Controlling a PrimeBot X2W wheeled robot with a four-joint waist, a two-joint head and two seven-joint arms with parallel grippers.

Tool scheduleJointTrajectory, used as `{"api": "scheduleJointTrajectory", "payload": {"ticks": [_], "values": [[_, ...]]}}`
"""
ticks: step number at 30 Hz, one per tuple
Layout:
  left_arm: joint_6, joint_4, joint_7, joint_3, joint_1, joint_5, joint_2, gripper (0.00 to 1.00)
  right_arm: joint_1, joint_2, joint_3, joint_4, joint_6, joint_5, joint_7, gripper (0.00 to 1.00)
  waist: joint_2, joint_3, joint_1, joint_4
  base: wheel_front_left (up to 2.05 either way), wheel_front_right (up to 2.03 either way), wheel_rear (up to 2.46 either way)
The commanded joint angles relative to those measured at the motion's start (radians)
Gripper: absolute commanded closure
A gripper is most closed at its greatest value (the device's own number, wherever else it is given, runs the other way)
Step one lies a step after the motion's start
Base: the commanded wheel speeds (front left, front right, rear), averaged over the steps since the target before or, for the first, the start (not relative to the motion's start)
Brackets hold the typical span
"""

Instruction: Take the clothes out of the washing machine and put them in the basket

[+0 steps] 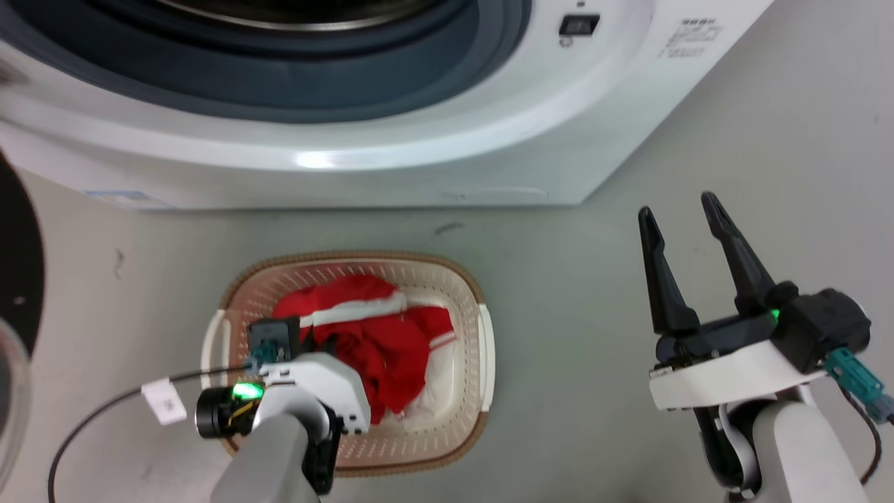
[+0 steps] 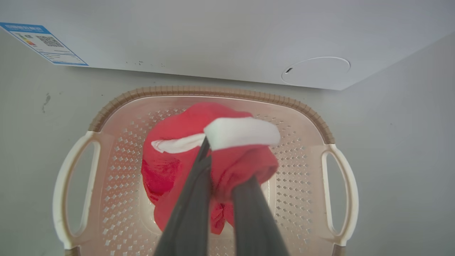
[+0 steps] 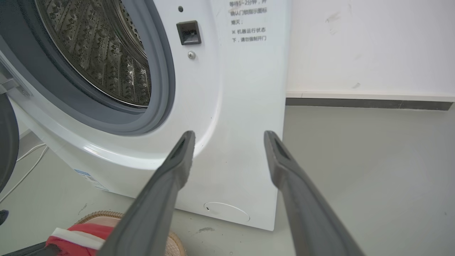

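Washing machine [image 1: 447, 150] ahead of both claws, porthole open. Basket [image 1: 487, 349] directly under left claw [image 2: 225, 160]. Clothes [image 1: 380, 342] heaped in basket, red fold pinched between left claw's near-closed fingers. Right claw [image 1: 677, 209] well right of basket, spread wide, holding nothing.

pale grey floor [image 1: 768, 126] with dark scuffs [image 1: 447, 228]. in the right wrist view, a white wall [image 3: 369, 46] at 2 o'clock, a dark skirting strip [image 3: 369, 104] along its foot, and a white cable [image 3: 32, 165] at 9 o'clock.

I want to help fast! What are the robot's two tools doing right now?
Left tool: closed on the red clothes.
Right tool: open, holding nothing.
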Motion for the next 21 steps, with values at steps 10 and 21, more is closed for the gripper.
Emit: {"api": "scheduleJointTrajectory", "payload": {"ticks": [10,21], "values": [[0.006,0.323,-0.019,0.018,-0.224,-0.016,0.014,1.0,-0.09,0.001,0.015,0.035,0.0,0.011,-0.036,0.0,0.0,0.172,-0.0002,-0.075,0.0,0.0,0.0],[0.035,0.477,-0.015,0.042,-0.334,-0.051,0.032,1.0,-0.146,0.001,0.042,0.064,0.0,0.018,-0.062,0.0,0.0,0.26,-0.0002,-0.096,0.0,0.0,0.0]]}}
